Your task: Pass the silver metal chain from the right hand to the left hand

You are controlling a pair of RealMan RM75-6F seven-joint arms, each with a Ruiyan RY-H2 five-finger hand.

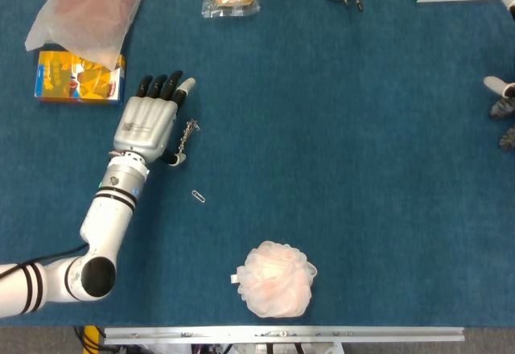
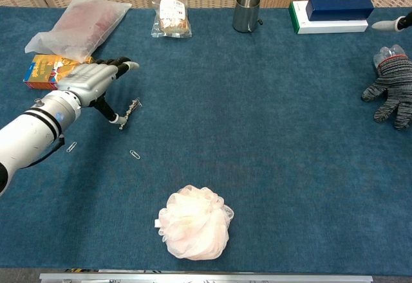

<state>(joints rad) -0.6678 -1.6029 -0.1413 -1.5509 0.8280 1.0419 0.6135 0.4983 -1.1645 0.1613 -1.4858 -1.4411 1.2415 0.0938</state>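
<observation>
The blue carpeted table (image 2: 270, 135) carries everything. At its far left corner lies a clear plastic bag (image 2: 80, 22), and just in front of that a yellow snack box (image 2: 44, 72). A blue box on a white and green one (image 2: 331, 14) sits near the far right corner, with a grey knit glove (image 2: 391, 93) at the right edge. A pale pink bath pouf (image 2: 194, 222) rests close to the near edge.

The left hand (image 1: 146, 125) lies flat and palm down over the left part of the table, fingers stretched and slightly apart, holding nothing; its thumb tip touches the lower end of the silver metal chain (image 1: 187, 139), which lies on the cloth just beside the hand. Only fingertips of the right hand (image 1: 500, 88) show at the right edge; they are spread apart.

A steel cup (image 2: 246, 11) and a small packaged snack (image 2: 172, 17) stand along the far edge. Two paper clips (image 2: 134, 154) lie near the left forearm.
</observation>
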